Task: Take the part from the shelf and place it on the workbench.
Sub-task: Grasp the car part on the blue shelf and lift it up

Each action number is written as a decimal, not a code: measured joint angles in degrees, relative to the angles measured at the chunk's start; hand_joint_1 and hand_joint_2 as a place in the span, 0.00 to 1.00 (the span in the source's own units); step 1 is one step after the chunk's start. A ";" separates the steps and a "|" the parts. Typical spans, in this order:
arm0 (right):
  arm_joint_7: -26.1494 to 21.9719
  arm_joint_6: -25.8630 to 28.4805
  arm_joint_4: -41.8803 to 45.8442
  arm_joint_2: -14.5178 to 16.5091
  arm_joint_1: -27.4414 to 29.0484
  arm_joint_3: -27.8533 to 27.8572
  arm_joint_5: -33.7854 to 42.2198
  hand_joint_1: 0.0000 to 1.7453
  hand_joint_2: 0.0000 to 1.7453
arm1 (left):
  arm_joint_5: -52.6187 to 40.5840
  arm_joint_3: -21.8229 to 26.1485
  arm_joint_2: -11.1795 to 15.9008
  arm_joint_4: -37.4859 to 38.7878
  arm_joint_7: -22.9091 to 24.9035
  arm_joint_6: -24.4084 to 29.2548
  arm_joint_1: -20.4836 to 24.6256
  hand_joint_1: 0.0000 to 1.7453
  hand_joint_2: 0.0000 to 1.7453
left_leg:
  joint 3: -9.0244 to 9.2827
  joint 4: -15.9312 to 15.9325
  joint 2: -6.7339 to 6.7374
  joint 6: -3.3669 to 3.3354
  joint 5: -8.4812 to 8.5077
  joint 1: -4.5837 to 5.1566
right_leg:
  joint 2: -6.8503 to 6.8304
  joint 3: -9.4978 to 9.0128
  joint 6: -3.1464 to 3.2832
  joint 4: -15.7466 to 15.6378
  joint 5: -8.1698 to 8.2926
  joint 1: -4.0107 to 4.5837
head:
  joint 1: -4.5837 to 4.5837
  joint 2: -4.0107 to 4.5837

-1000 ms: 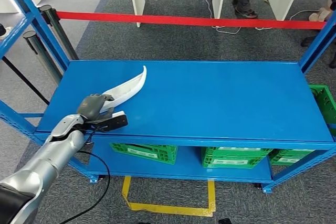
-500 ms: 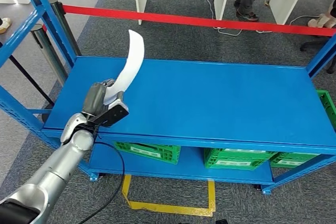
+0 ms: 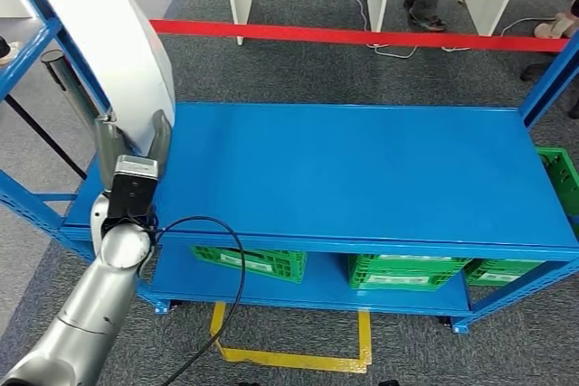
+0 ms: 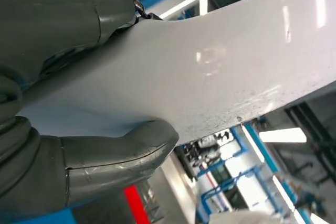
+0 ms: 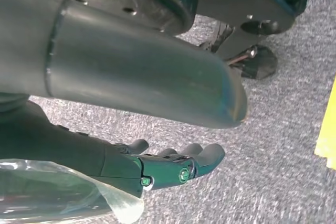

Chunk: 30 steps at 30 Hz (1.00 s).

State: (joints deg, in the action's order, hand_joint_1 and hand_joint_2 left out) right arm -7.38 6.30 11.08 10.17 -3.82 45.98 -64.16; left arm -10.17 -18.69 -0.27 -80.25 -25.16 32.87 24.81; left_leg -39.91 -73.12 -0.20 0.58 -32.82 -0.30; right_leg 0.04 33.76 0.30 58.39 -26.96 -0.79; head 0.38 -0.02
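You can just see the top of the white part (image 3: 109, 42) at the upper edge of the head view. It sits between the left hand's (image 3: 129, 146) fingers.

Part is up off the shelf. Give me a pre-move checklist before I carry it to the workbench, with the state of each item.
1. Left hand grips the white curved part: ok, thumb and fingers on opposite faces in the left wrist view.
2. Part off the blue shelf top: ok, raised above it.
3. Part free of the blue shelf upright: cannot tell, they overlap in the head view.
4. Black cable free of snags: cannot tell, it loops in front of the shelf edge.
5. Right hand out of the way: ok, hanging over the carpet, holding nothing.
6. Workbench ready: cannot tell.
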 joint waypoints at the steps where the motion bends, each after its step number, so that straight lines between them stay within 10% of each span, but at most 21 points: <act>1: 0.02 0.12 0.00 0.02 0.01 0.10 0.01 0.00 0.00 | 0.49 0.26 -0.01 -0.79 -0.23 0.76 -0.13 1.00 1.00 | 1.64 3.17 0.00 -0.20 1.89 0.00 | 0.02 -0.01 -0.01 0.04 0.01 0.01 | 0.01 0.00; 4: 0.06 0.23 0.00 0.13 -0.07 0.23 -0.09 0.00 0.00 | 1.23 1.00 -0.01 -2.81 -0.83 2.62 -0.09 1.00 1.00 | 6.42 13.09 -0.03 -0.93 5.70 0.24 | 0.01 0.29 -0.48 0.19 0.20 0.21 | 0.05 0.00; 8: 0.15 0.26 -0.02 0.20 -0.01 0.29 -0.15 0.00 0.00 | 1.52 1.58 0.05 -4.07 -1.24 4.24 -0.28 1.00 1.00 | 6.48 14.78 0.00 -1.85 6.48 0.32 | -0.04 1.07 -1.76 0.47 0.17 0.20 | 0.10 0.00; 14: 0.27 0.24 -0.02 0.21 0.00 0.67 -0.31 0.00 0.00 | -0.37 1.73 0.01 -4.20 -1.59 6.77 -0.40 1.00 1.00 | 3.87 15.11 0.26 -2.97 8.83 0.28 | -0.01 5.61 -2.66 15.71 -9.94 0.13 | 0.31 0.00; 19: 0.31 0.25 -0.01 0.21 -0.32 0.79 -0.31 0.00 0.00 | -2.20 2.09 0.04 -4.20 -1.57 6.98 -0.56 1.00 1.00 | 1.72 14.85 0.18 -2.13 10.88 0.42 | 0.07 -5.41 -2.16 0.93 -5.03 0.27 | 0.27 0.00; 22: 0.29 0.24 -0.04 0.22 -0.27 0.80 -0.32 0.00 0.00 | -4.02 2.63 0.02 -4.20 -1.58 7.02 -0.69 1.00 1.00 | 1.40 15.02 0.19 -1.07 12.20 0.41 | 0.23 -5.91 -1.54 -1.47 -4.95 0.52 | 0.29 0.00; 24: 0.32 0.24 -0.10 0.27 -0.15 0.83 -0.32 0.00 0.00 | -4.74 3.15 -0.01 -4.18 -1.61 7.06 -0.93 1.00 1.00 | 0.85 14.35 0.11 -0.35 10.95 0.30 | -0.01 -5.23 -0.63 -1.60 -3.91 0.37 | 0.17 0.00; 28: 0.48 0.25 -0.13 0.30 -0.12 0.97 -0.32 0.00 0.00 | -5.42 3.87 -0.02 -4.17 -1.62 7.12 -1.63 1.00 1.00 | -1.37 2.41 0.07 0.81 0.71 -0.08 | -0.36 -2.97 0.26 -1.55 -1.55 0.27 | -0.28 0.00; 30: 0.56 0.18 -0.13 0.30 -0.11 1.03 -0.28 0.00 0.00 | -5.81 4.01 -0.02 -4.16 -1.55 7.12 -2.06 1.00 1.00 | -0.55 -1.15 0.07 0.94 0.50 -0.10 | -0.42 -1.48 0.21 -1.26 -0.60 0.30 | -0.28 0.00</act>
State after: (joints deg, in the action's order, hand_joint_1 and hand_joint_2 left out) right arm -6.82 6.48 10.95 10.47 -3.94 47.01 -64.44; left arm -15.98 -14.68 -0.29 -84.42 -26.71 39.99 22.75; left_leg -40.45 -74.27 -0.13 1.52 -32.32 -0.40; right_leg -0.38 32.29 0.51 57.13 -27.55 -0.49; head 0.09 -0.02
